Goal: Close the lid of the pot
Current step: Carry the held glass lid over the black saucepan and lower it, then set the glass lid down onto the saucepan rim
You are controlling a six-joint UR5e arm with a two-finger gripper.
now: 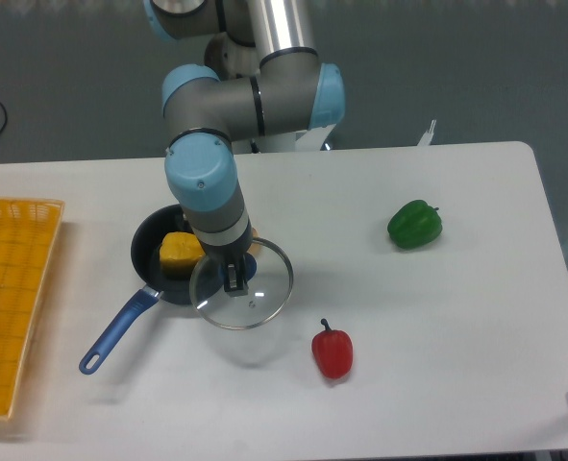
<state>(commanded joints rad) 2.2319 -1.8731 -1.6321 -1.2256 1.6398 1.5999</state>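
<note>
The pot (150, 252) is a small dark pan with a long blue handle (117, 330) reaching toward the front left, and a yellow block (181, 251) lies inside it. The glass lid (241, 284) with its silver rim hangs above the table, overlapping the pot's right edge. My gripper (235, 278) points straight down and is shut on the lid's centre knob, which shows blue around the fingers.
A red pepper (333, 351) lies just right of and in front of the lid. A green pepper (414, 224) sits further right. A yellow mesh basket (10, 298) occupies the left edge of the white table.
</note>
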